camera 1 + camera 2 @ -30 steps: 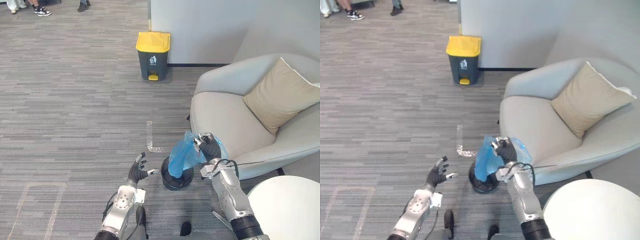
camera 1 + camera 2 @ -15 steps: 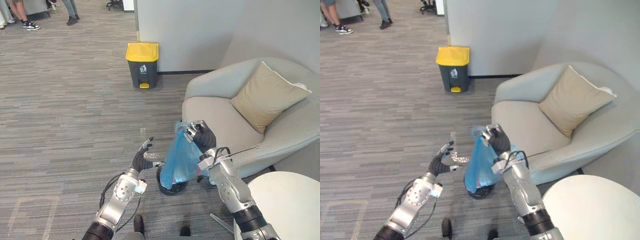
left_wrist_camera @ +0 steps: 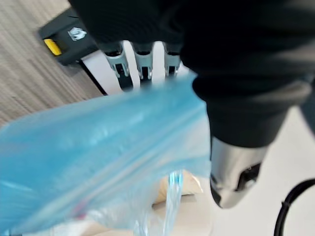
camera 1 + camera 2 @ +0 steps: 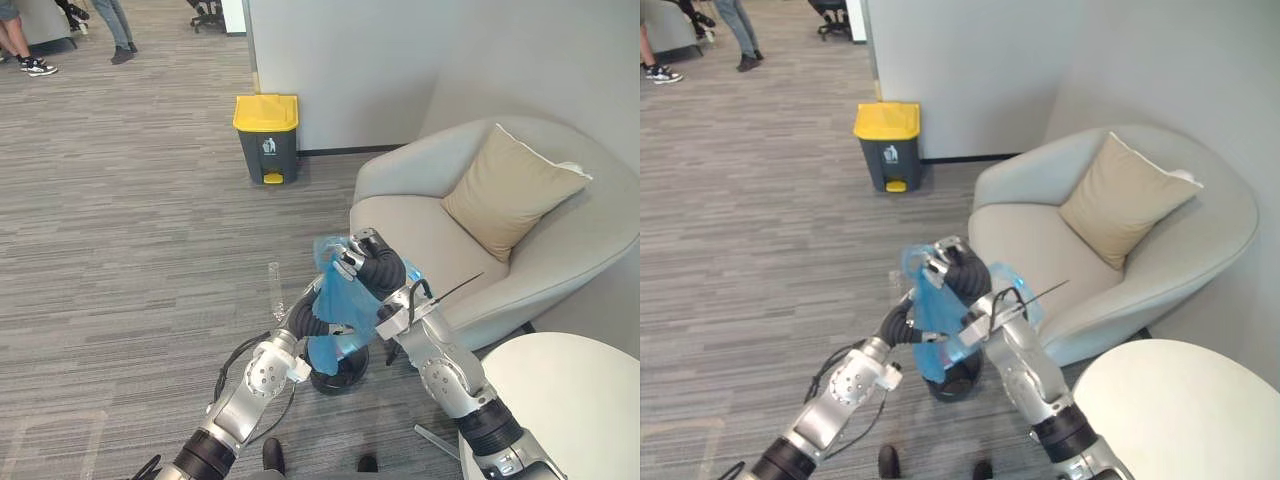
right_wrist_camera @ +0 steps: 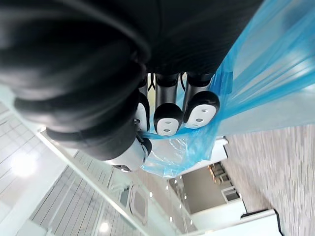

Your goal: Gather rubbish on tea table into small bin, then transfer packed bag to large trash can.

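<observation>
My right hand (image 4: 372, 268) is shut on the gathered top of a blue plastic bag (image 4: 335, 305), and its curled fingers (image 5: 167, 115) pinch the film. The bag hangs with its lower part still over the small black bin (image 4: 340, 375) on the floor. Pale rubbish shows through the bag (image 3: 98, 147) near its bottom. My left hand (image 4: 305, 318) is open and rests against the bag's left side, fingers (image 3: 142, 64) straight along the plastic. The large dark trash can (image 4: 266, 137) with a yellow lid stands farther off by the wall.
A pale armchair (image 4: 440, 230) with a tan cushion (image 4: 505, 190) stands just right of the bin. The round white tea table (image 4: 570, 400) is at the lower right. People's legs (image 4: 110, 25) show at the far upper left. Grey carpet lies between the bin and the trash can.
The right hand has lifted the blue bag higher out of the small bin. The left hand has moved right from open air onto the bag's side. The camera has shifted.
</observation>
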Tool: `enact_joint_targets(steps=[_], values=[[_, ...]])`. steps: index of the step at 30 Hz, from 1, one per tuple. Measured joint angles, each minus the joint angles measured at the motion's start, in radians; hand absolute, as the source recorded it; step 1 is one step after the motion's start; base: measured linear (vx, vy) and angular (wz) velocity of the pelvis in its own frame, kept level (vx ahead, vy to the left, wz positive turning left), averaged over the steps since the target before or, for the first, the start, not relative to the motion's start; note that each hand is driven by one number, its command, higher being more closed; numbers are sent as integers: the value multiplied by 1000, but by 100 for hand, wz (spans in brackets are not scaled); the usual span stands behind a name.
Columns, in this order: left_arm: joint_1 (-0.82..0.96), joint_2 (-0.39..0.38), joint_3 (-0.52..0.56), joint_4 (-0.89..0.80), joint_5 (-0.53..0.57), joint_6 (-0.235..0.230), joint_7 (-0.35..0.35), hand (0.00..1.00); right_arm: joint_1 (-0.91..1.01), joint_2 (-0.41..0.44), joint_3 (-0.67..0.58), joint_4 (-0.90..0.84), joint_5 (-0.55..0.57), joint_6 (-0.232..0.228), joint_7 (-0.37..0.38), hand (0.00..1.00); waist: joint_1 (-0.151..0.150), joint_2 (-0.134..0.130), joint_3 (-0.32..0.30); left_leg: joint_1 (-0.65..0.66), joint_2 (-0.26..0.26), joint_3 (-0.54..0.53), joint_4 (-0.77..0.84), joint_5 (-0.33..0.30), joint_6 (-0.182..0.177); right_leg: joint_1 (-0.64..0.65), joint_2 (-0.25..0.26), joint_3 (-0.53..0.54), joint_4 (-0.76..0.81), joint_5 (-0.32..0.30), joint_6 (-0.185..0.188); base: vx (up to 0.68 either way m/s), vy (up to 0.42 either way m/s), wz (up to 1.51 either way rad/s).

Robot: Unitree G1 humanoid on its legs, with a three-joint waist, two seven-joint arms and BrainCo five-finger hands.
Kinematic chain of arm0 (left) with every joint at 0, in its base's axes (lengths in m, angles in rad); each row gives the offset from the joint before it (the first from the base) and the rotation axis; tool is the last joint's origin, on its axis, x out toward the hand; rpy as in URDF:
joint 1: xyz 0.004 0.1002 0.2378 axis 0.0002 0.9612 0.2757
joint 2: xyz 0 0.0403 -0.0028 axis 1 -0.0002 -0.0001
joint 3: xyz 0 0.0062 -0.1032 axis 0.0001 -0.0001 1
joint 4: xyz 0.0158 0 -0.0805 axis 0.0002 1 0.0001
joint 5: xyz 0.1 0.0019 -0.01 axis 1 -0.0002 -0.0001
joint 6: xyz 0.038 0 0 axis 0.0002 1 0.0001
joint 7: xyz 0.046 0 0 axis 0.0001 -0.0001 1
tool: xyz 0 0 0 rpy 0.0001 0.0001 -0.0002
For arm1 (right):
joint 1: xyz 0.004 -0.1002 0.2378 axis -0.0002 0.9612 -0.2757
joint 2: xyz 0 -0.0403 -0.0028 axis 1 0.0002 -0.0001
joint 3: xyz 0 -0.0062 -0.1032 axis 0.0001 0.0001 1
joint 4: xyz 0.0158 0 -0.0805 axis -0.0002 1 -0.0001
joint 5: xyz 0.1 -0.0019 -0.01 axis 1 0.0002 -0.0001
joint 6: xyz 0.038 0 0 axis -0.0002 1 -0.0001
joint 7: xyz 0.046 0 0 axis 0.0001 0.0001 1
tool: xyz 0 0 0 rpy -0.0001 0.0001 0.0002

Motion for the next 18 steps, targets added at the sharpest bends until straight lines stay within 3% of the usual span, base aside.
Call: enact_joint_targets(steps=[8, 18], values=[[-21, -4, 4, 57, 120, 1, 76, 0, 0, 2, 75, 0, 23, 17, 2, 100, -1, -12, -9, 8, 2, 14, -1, 0, 0, 0, 0, 13, 1, 2, 0, 6, 4, -5], [-17, -77, 29, 213, 123, 42, 110, 0, -30, 45, 192, 9, 41, 52, 4, 100, 1, -25, -18, 13, 7, 22, -1, -4, -5, -1, 4, 25, 2, 3, -1, 4, 0, -2]])
